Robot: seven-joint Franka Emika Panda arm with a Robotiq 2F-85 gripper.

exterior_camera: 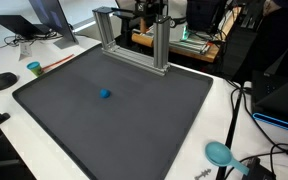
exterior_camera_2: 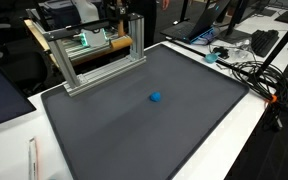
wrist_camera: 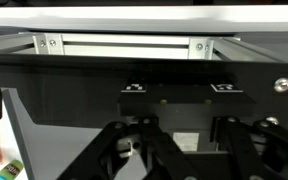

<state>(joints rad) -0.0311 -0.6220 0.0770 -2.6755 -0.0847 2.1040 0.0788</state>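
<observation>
Along the bottom edge of the wrist view the claw [wrist_camera: 184, 165] is showing only its black, angular linkages; its jaws are sitting about half open, and whether anything is pinched between them cannot be told. Just above it the aluminium frame [wrist_camera: 124, 45], a matte silver box-section rail with bolted corners, is spanning the top of that view. In both exterior views it is standing at the upper edge of the finely textured dark mat [exterior_camera: 134, 125], while a small rounded blue block [exterior_camera: 104, 95] is lying well apart near the mat's middle.

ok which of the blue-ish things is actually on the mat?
The small bright-blue piece near the middle of the dark mat. The teal cup and the teal scoop both sit off it, on the white table.
</observation>
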